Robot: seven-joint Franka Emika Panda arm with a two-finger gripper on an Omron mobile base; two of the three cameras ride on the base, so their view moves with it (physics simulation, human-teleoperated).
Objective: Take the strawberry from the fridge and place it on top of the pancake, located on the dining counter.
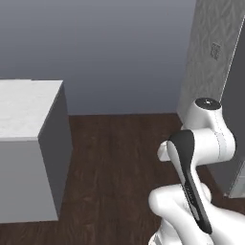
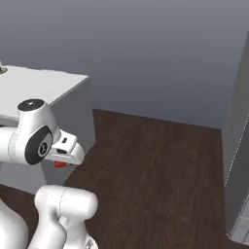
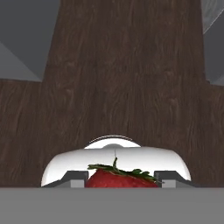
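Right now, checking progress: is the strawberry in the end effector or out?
In. The hand view shows the strawberry sitting between the end effector fingers above dark wood floor.

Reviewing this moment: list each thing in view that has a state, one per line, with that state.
strawberry: held between the fingers, green leaves showing, over the wooden floor.
gripper: shut on the strawberry.
dining counter: white top, no strawberry on the part shown.
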